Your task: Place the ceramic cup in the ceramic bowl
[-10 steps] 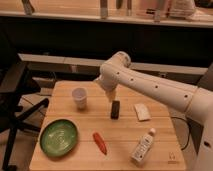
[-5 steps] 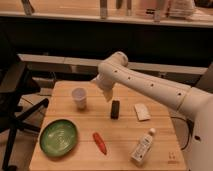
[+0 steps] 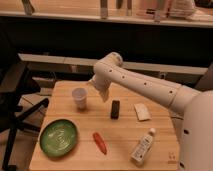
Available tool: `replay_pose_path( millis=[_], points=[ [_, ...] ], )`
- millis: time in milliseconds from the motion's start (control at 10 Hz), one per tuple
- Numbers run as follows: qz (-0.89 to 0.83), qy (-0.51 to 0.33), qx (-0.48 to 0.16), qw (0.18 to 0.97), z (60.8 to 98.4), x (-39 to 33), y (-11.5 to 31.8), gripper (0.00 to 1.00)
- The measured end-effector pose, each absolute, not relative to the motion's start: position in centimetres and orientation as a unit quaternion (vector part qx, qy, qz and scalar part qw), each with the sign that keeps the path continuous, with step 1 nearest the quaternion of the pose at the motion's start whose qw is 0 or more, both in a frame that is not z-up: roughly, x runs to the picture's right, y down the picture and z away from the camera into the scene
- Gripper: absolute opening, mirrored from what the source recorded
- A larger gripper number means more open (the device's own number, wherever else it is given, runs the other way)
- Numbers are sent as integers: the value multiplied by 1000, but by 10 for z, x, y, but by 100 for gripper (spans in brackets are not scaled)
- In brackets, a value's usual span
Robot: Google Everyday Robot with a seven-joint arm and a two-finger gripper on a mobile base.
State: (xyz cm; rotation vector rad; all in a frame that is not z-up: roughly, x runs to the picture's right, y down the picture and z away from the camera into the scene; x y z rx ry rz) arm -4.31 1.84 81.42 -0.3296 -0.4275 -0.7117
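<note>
Wood table point(image 3: 122, 131), glossy ceramic bowl point(image 3: 59, 137), perhaps matt cup point(image 3: 79, 98)

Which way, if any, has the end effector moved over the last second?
Yes: the end effector, just right of the ceramic cup, has edged slightly left toward it, judged against the black block, which stays put.

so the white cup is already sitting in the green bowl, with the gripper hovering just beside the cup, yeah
Not quite. The camera view shows the ceramic cup standing on the wooden table, apart from the green ceramic bowl, which holds nothing. The gripper does hover just beside the cup.
</note>
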Motion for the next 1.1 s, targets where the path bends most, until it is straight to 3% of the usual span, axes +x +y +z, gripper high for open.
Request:
replay_pose_path(
  millis=[1100],
  points=[
    [-391,-238,-193,868,849,-88,53,80]
  ],
)
